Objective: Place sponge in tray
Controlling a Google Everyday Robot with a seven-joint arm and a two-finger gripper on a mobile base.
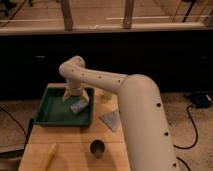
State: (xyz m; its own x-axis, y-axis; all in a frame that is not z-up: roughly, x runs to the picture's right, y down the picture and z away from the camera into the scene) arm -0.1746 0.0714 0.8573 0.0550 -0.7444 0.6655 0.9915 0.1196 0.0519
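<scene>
The dark green tray (47, 112) sits at the back left of the wooden table. The small light blue-grey sponge (78, 106) lies tilted inside it, towards its right side. My gripper (78, 98) hangs straight down over the tray on the cream arm, directly above the sponge. Its fingers (69, 96) are spread apart, one on each side just above the sponge, and grip nothing.
A flat grey triangular piece (111, 120) lies right of the tray. A dark round cup (96, 148) and a long yellow object (50, 153) lie near the front edge. A small pale object (106, 95) sits behind the triangle. My arm (142, 120) covers the table's right side.
</scene>
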